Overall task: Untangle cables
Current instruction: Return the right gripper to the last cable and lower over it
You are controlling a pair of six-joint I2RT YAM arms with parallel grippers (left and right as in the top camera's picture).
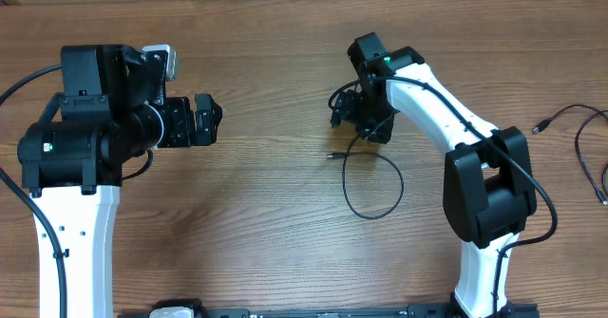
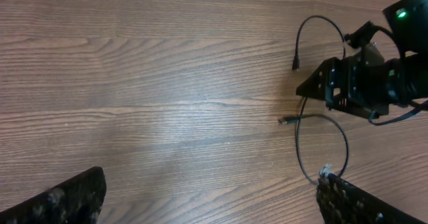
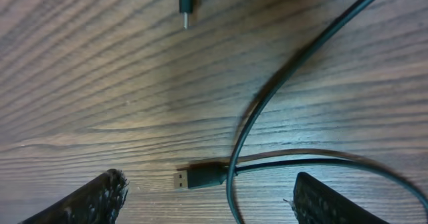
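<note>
One thin black cable lies in a loose loop at the table's middle, its plug pointing left. My right gripper hovers low over the loop's upper end. In the right wrist view a flat silvery-tipped plug lies between the spread fingertips of the right gripper, with a cable strand crossing over its cord; nothing is gripped. A second plug end shows farther off. My left gripper stands open over bare wood at the left; its wrist view shows the loop ahead.
More thin black cables lie spread near the table's right edge, one with a small plug. The right arm's white links stand between them and the loop. The left arm's base fills the left side.
</note>
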